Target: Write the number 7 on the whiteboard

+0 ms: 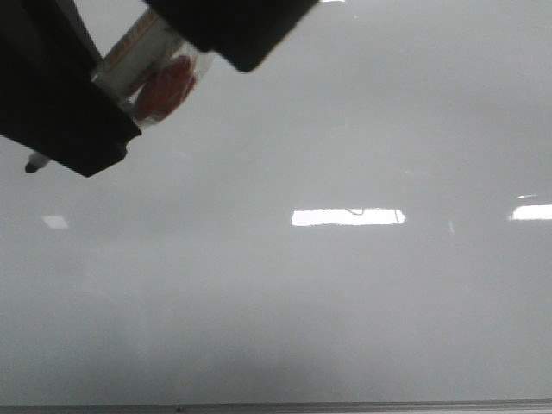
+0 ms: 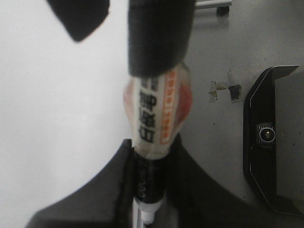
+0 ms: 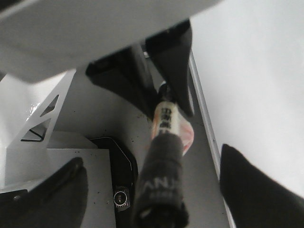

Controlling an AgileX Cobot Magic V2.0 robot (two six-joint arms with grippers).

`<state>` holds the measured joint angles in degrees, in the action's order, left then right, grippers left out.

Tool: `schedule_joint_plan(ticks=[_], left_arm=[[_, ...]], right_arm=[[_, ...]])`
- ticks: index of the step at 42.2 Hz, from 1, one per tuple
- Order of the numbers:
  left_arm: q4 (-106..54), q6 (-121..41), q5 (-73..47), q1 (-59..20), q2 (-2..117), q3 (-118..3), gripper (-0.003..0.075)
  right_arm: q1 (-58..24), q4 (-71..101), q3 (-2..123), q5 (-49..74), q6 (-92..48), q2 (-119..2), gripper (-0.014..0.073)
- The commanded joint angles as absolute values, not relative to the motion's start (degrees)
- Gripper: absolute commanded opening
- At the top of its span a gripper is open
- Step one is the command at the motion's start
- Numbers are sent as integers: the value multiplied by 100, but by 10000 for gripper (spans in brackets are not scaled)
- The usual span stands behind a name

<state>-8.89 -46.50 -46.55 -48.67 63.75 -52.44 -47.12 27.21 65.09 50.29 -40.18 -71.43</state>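
Glossy pale whiteboard (image 1: pixel 345 302) fills the front view from edge to edge, lying flat with a thin metal strip along its near edge and bright bars of glare across the middle. No black stroke shows anywhere on it, so the number 7 looks not yet begun.

Over the far-left corner hangs the left gripper (image 1: pixel 129 78), its dark jaws clamped on a marker (image 1: pixel 151 65) whose body is white with printed characters and an orange-red label. In the left wrist view the marker's long axis runs straight out between the jaws, writing end away from the wrist. Its dark tip (image 1: pixel 32 166) pokes out low on the left, just above or touching the board; I cannot tell which.

The right gripper (image 3: pixel 152 190) shows spread wide in its own view, holding nothing, so the left arm is the one placed to write.
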Motion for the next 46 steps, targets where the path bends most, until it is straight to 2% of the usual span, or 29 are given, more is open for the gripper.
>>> schedule_joint_plan(ticks=[1,4,10,14,25,31,33,36,38,39,41,42,44,46], left_arm=[[-971,-4649,-4355,-4911,6251,-5434,-20],[-971,-4649,-4355,-4911,6251,-5434,-20],[-971,-4649,-4317,-4911,6251,-5434,-20],[-971,-4649,-4247,-4911,6251,-5434,-20],[-971,-4649,-4076,-4911,6251,-5434,-20],[-971,-4626,-3959,-4911,6246,-5434,-8],[-971,-4628,-3900,-4911,6246,-5434,29],[-971,-4628,-3881,-4911,6238,-5434,151],[-971,-4612,-3881,-4911,6224,-5434,288],[-971,-4599,-3892,-4911,6224,-5434,326],[-971,-4563,-3915,-4911,6194,-5434,479],[-971,-4526,-3923,-4911,6171,-5434,515],[-971,-4430,-3923,-4911,6133,-5434,636],[-971,-4430,-3973,-4911,6051,-5434,699]], right_arm=[[-4716,2928,6782,4664,-4177,-7191,591],[-4716,2970,6789,4566,-4204,-7233,572],[-4716,3036,6789,4540,-4204,-7277,428],[-4716,3063,6789,4526,-4204,-7296,315],[-4716,3322,6789,4422,-4366,-7297,-66],[-4716,3328,6789,4443,-4374,-7297,-62],[-4716,3328,6789,4436,-4374,-7297,-61],[-4716,3328,6789,4408,-4374,-7297,-61],[-4708,3328,6789,4403,-4374,-7297,-61],[-4701,3328,6789,4403,-4374,-7297,-61],[-4677,3314,6789,4397,-4374,-7297,-61],[-4659,3315,6789,4397,-4374,-7297,-61],[-4608,3286,6789,4397,-4374,-7297,-61],[-4541,3265,6789,4404,-4374,-7297,-61]])
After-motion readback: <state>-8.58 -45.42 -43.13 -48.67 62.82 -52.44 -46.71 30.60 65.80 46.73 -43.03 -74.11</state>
